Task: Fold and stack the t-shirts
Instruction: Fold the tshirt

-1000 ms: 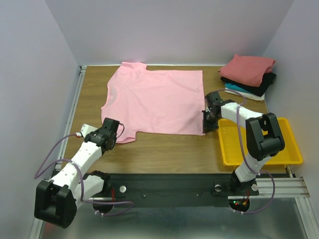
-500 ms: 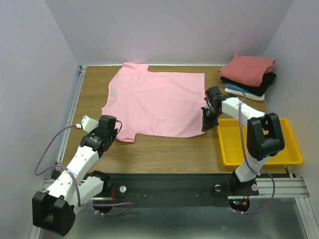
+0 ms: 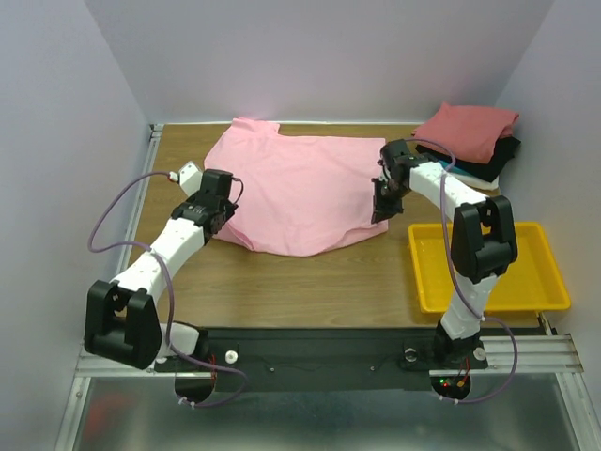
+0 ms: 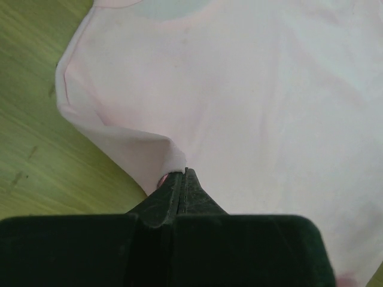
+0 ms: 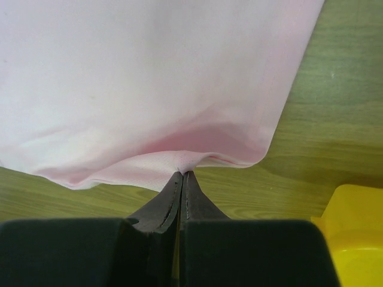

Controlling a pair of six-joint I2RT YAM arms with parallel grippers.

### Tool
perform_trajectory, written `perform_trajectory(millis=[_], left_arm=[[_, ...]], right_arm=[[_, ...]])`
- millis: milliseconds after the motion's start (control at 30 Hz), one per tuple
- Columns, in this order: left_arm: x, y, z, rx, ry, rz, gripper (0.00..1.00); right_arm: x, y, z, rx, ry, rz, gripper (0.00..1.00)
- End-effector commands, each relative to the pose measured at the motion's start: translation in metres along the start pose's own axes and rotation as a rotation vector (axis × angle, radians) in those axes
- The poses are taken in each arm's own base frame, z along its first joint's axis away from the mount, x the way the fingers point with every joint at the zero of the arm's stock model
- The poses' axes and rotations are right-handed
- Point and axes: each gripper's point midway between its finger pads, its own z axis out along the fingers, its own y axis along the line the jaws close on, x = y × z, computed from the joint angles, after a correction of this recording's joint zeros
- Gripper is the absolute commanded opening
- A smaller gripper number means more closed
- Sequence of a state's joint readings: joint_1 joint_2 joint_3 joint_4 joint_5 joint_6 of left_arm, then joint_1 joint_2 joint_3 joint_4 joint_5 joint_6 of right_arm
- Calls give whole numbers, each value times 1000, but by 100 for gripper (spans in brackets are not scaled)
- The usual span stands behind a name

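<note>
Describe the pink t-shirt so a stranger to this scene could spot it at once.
Start at the wooden table and look to its middle. There the pink t-shirt lies spread out; the other shirts sit folded in a stack at the far right corner.

No legible text or labels.

A wood-grain tabletop (image 3: pixel 291 282) spreads beneath the left gripper (image 3: pixel 222 218) and right gripper (image 3: pixel 380 211), boxed by plain pale-lilac walls (image 3: pixel 329 56) beyond and beside them. A metal rail (image 3: pixel 143 197) runs outside the left gripper under soft, even light.
</note>
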State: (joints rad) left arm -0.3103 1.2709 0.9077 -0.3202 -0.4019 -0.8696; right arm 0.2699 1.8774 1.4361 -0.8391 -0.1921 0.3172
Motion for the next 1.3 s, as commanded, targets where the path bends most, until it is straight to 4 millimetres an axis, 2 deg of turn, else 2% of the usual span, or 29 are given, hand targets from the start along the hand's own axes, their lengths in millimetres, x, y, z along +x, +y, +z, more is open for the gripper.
perform_trajectory(millis=[0,67,133,333,467,533,600,633,800,967,1133,1267], left_arm=[[-26,-22,9,48,-41,77,0],[-34,-31,14,67,-41,91,0],[-33,-31,24,47,-28,106,0],[-53,-33,41,23,-52,97,0],[-60,-47,52,73,-46,117,0],[-62,-61,57,109,-38,125,0],[-59,-65,66,114,-16,145,0],[-65,-71,66,125,-23,145,0],[-70,-74,83,115,-1,168,0],[-81,-88,93,142,-2,187,0],[-79,-93,108,154,26,201,0],[-82,-107,116,200,37,224,0]], right_arm=[[-21,-6,-6,7,-31,10,0],[-30,-7,-6,4,-43,12,0],[-35,-8,-1,6,-42,13,1],[-59,-12,6,7,-65,25,0],[-72,-14,6,4,-79,33,0],[-80,-14,5,-1,-91,36,0],[-86,-14,5,-2,-98,37,0],[-88,-15,6,0,-99,42,0],[-99,-17,9,2,-106,51,0],[-113,-20,9,2,-127,63,0],[-121,-25,11,4,-134,79,1],[-125,-31,11,8,-138,90,0]])
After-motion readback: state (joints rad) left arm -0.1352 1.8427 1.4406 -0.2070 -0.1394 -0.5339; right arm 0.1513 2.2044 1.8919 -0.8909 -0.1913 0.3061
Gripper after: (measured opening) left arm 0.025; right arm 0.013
